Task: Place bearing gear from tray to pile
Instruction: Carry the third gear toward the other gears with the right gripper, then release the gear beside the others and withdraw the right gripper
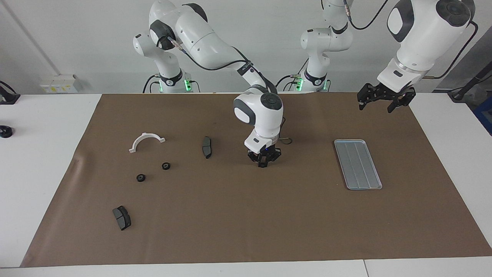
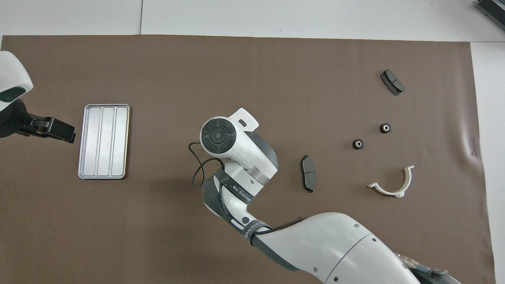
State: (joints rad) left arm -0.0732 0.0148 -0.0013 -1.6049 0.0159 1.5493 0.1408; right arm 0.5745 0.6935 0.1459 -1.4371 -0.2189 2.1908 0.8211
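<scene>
My right gripper (image 1: 263, 164) is down on the brown mat in the middle of the table, its fingertips shut on a small black bearing gear (image 1: 263, 165). In the overhead view its own wrist hides both the gripper and the gear. The silver ridged tray (image 1: 357, 164) (image 2: 103, 141) lies toward the left arm's end with nothing on it. Two more bearing gears (image 1: 165, 166) (image 1: 140, 177) (image 2: 358, 144) (image 2: 385, 127) lie together toward the right arm's end. My left gripper (image 1: 380, 102) (image 2: 63, 132) hangs open in the air beside the tray.
Two dark brake pads (image 1: 206, 147) (image 1: 122, 217) (image 2: 308, 172) (image 2: 392, 81) and a white half-ring (image 1: 146, 141) (image 2: 394, 185) lie on the mat (image 1: 246, 231) near the loose gears. White table borders the mat on three sides.
</scene>
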